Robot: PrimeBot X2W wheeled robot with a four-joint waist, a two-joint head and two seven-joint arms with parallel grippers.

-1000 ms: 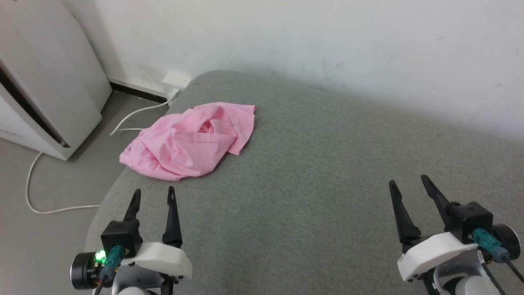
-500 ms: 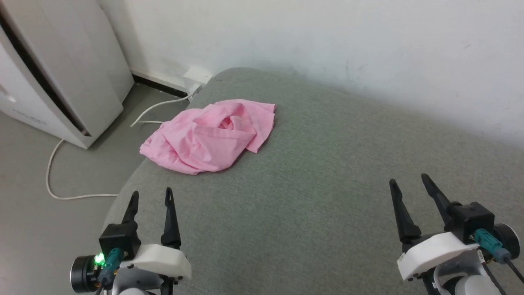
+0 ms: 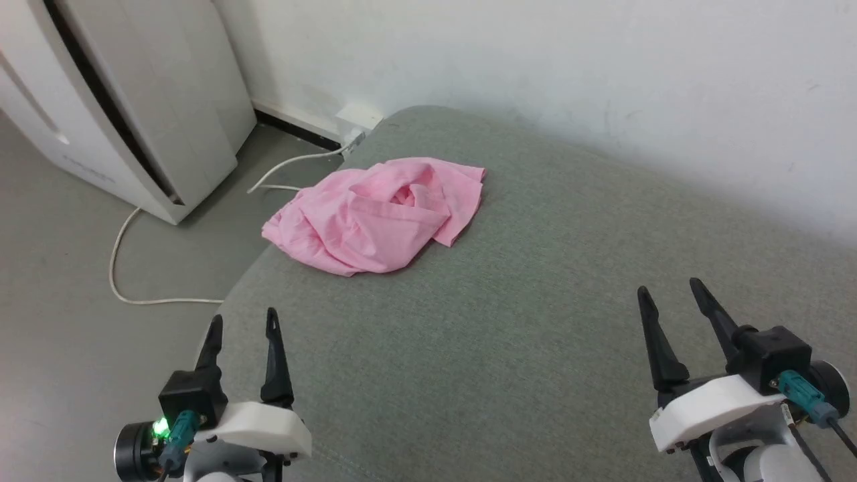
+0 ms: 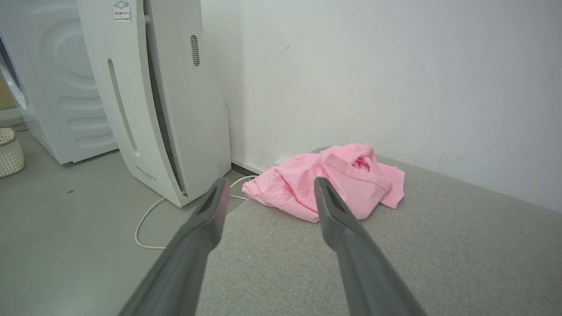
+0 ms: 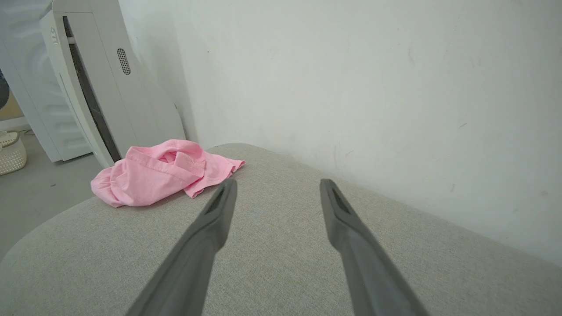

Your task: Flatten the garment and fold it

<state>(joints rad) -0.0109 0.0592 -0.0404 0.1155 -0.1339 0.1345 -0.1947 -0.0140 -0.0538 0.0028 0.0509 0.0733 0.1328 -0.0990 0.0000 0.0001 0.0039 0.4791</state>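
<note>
On the grey upholstered surface (image 3: 535,321) the crumpled garment (image 3: 378,217) is seen at the far left corner. Since a second ago the whole robot has only turned toward it, so flattening is judged unstarted; the fingers of left gripper (image 3: 243,316) and right gripper (image 3: 669,287) are held spread, empty. Contents of the floor basket (image 4: 9,151) cannot be told.

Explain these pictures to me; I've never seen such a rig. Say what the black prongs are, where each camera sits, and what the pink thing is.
It is a two-armed robot. The head view looks down from its head: the prongs are its left fingers and right fingers, both pairs spread open, holding nothing. The two wrist views look along each pair from a camera on that wrist. The pink thing is the garment, lying crumpled near the far left edge of a grey cushioned surface, untouched. A white appliance stands on the floor beside it, with a cable.
</note>
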